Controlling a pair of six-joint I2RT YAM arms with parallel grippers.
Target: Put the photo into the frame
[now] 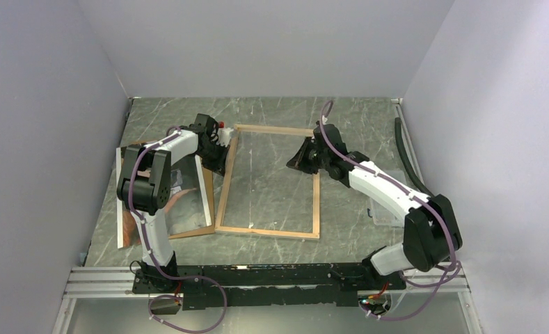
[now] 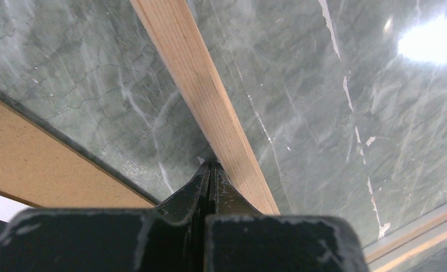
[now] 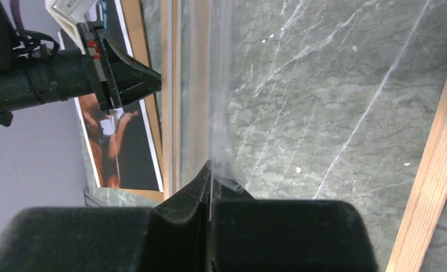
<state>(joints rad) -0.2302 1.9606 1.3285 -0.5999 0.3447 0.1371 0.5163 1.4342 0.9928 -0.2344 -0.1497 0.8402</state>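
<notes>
Green marble table [image 1: 369,111] carries the photo [image 3: 122,147] at left on its brown backing board [image 2: 34,164], just beside the wood-side-up frame [image 1: 267,231], where the right gripper [image 3: 209,170], pinched shut on an edge of the clear sheet [image 3: 221,113], should lift slowly while the empty, closed left gripper [image 2: 211,170] steadies the left rail.

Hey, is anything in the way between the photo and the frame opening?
Yes. The right gripper pinches a clear sheet at the frame opening, and the left gripper sits shut at the frame's left rail, beside the photo.
</notes>
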